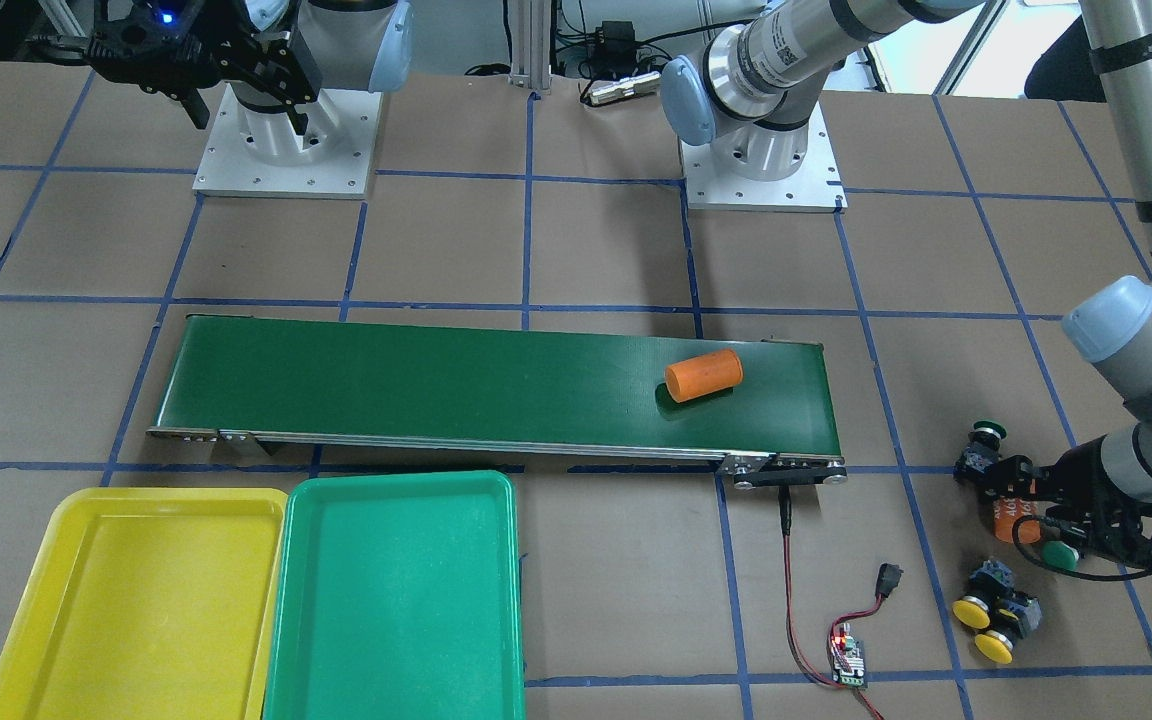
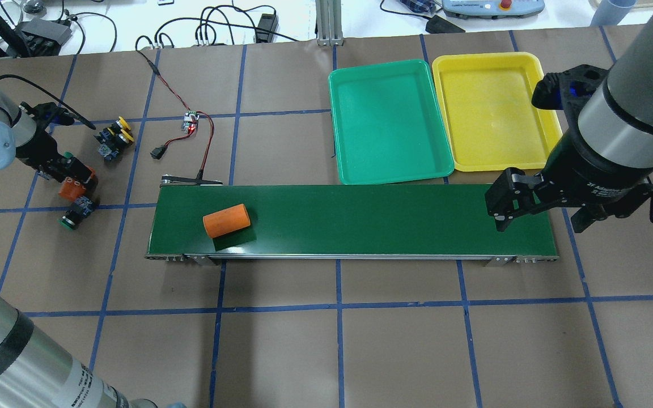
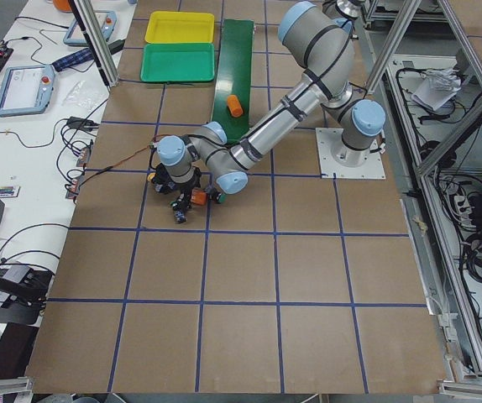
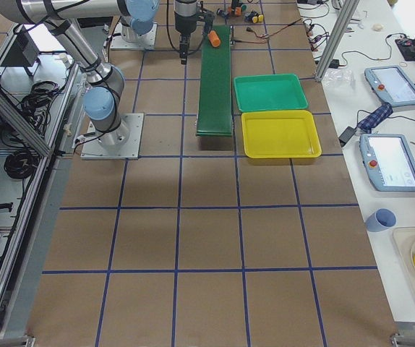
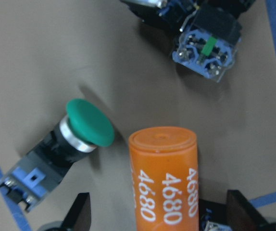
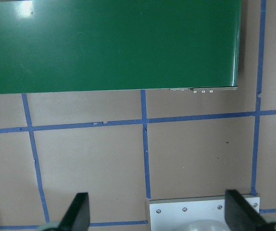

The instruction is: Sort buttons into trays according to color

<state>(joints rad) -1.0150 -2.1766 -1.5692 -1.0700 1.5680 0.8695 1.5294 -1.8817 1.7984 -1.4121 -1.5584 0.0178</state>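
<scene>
- The left gripper (image 5: 159,209) is released, its jaws spread wide on either side of an orange cylinder (image 5: 164,178) at the bottom of the wrist view.
- One green button (image 5: 87,127) lies tilted just left of that cylinder.
- Two yellow buttons (image 1: 991,620) sit at the front view's lower right, well apart from the yellow tray (image 1: 66,520) and green tray (image 1: 386,600) at lower left.
- The right gripper (image 2: 541,218) is released over the bare table beside the belt (image 2: 360,221), near one end.

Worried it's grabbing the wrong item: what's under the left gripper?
An orange cylinder marked 4680 lies between the left gripper's open fingers, a green-capped button beside it. Its lower end is hidden.
</scene>
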